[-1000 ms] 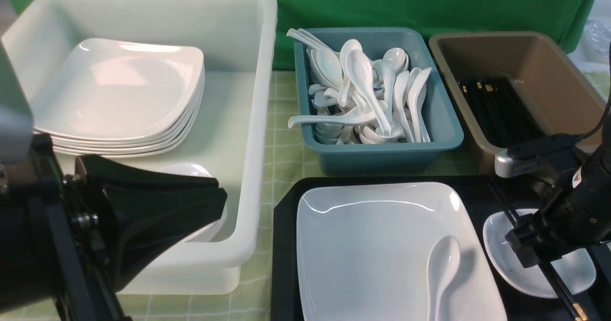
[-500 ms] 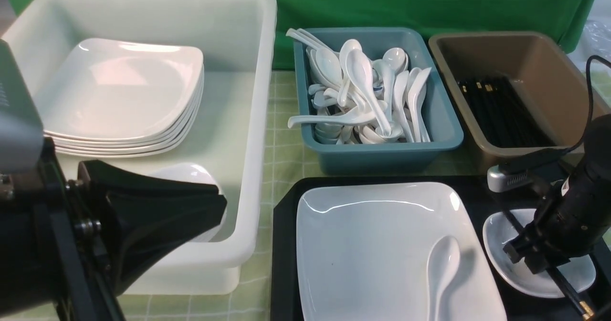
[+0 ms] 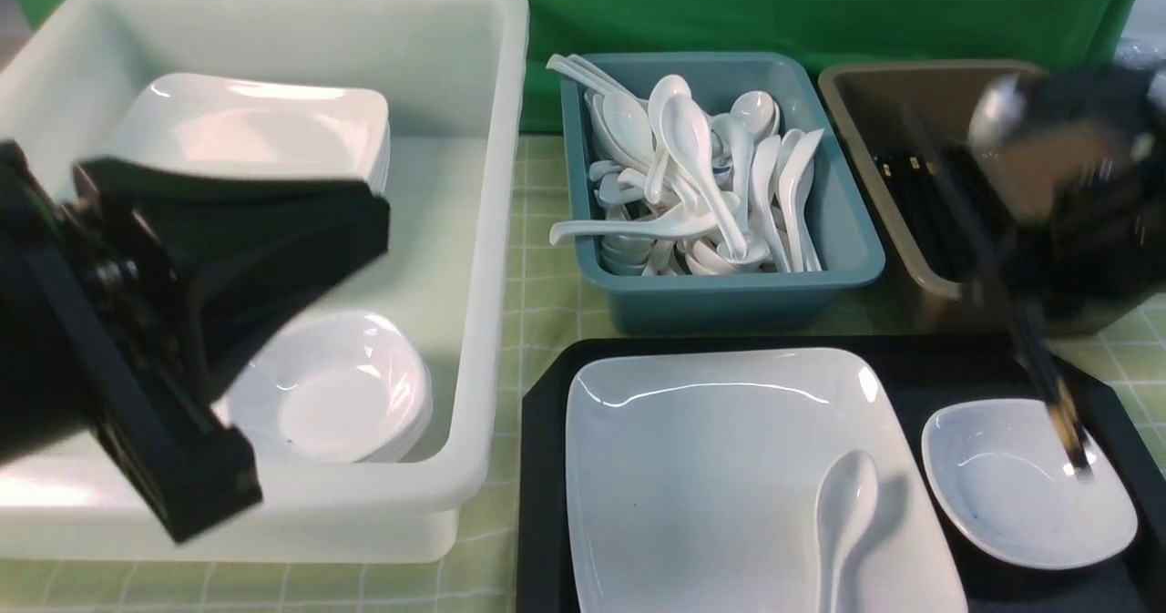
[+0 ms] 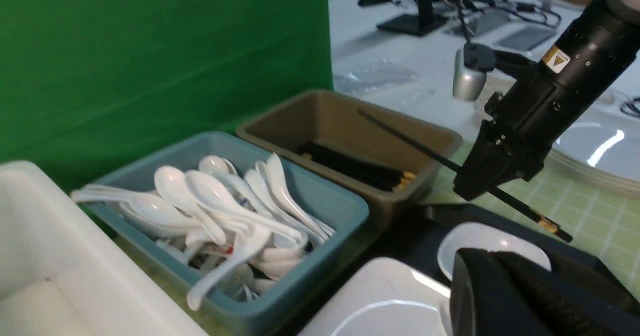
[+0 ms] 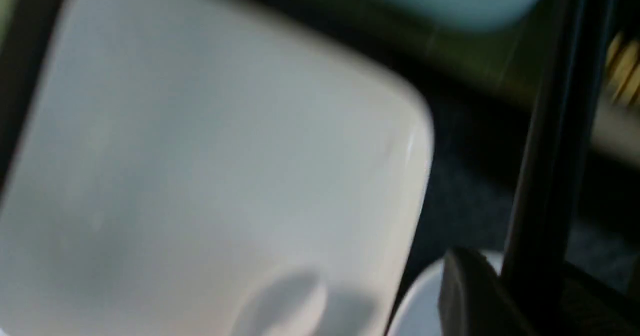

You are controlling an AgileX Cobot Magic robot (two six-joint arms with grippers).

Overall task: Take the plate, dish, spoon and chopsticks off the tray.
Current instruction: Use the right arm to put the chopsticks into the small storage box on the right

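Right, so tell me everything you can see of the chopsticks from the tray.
The chopsticks are a long, thin, straight black pair with gold-coloured bands near one end. The right gripper is shut on them partway along, holding them slanted in the air above the tray. Their material is unclear.

So the robot's arms are mostly black, pretty chunky. The right arm (image 4: 580, 66) has a rounded black barrel with a little white and orange warning sticker (image 4: 556, 59) and small round screws (image 4: 557, 106) dotted about. There's a silver rounded camera housing (image 4: 469, 79) on a black bracket, plus a dark cable (image 4: 462, 16). The left hand (image 3: 387, 221) has thick matte-black wedge-shaped fingers (image 3: 273, 230) and shiny metal screws by the base.
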